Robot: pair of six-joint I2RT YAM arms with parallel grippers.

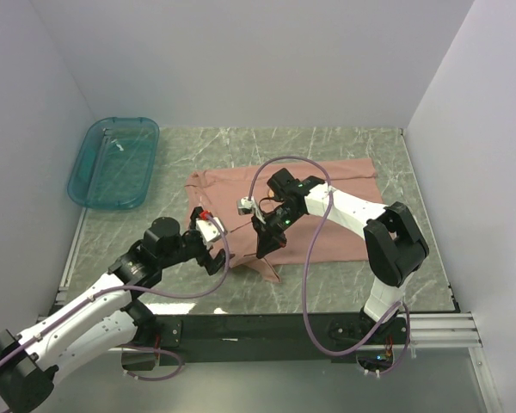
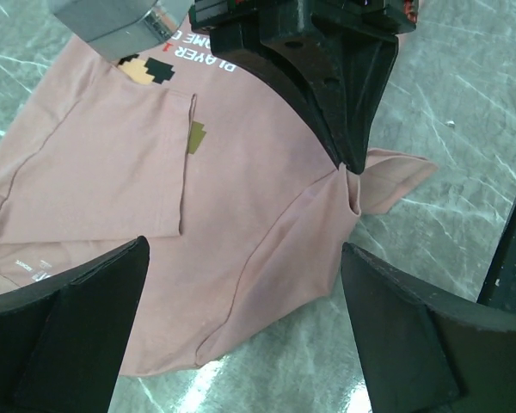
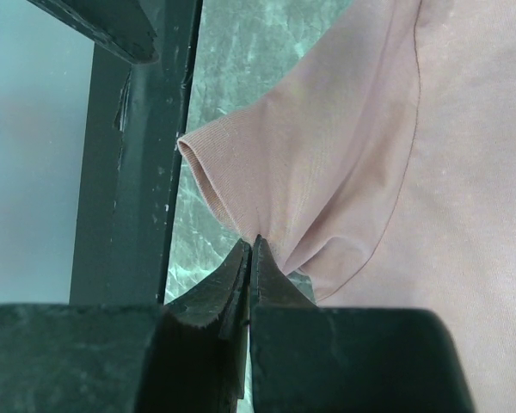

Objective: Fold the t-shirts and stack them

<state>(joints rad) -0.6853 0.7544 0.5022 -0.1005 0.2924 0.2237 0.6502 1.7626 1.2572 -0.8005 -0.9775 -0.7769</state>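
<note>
A dusty-pink t-shirt (image 1: 327, 245) lies spread on the marble table, its chest print with white text showing in the left wrist view (image 2: 112, 155). My right gripper (image 1: 262, 252) is shut on the hem of a short sleeve (image 3: 267, 163) at the shirt's near-left corner and lifts it slightly; the pinch also shows in the left wrist view (image 2: 348, 168). My left gripper (image 1: 213, 256) is open and empty, hovering over the shirt's near edge (image 2: 243, 249), just left of the right gripper.
A teal translucent tray (image 1: 76, 181) stands at the back left, apart from the shirt. A black rail (image 1: 267, 331) runs along the table's near edge, close to the pinched sleeve (image 3: 138, 155). White walls close in three sides.
</note>
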